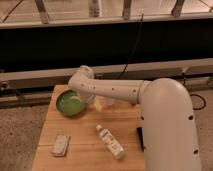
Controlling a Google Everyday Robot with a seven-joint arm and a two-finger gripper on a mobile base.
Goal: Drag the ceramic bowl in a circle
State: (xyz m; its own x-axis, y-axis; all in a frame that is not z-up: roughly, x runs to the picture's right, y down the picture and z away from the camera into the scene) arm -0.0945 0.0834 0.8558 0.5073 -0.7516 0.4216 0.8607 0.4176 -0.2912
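The green ceramic bowl [69, 104] sits near the far left corner of the wooden table [85, 150]. My white arm reaches from the right across the table and bends down over the bowl's right side. The gripper [79, 98] is at the bowl's right rim, mostly hidden under the wrist. Part of the bowl's right edge is covered by the arm.
A translucent white plastic cup [102, 104] stands just right of the bowl, under the arm. A white bottle [111, 142] lies on its side mid-table. A small pale packet [60, 145] lies front left. A black flat object [140, 137] lies at the right edge.
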